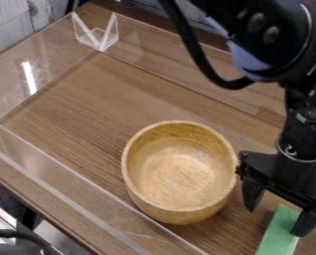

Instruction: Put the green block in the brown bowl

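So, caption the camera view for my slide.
Black robot gripper open over a flat green block, beside a round light-brown wooden bowl.
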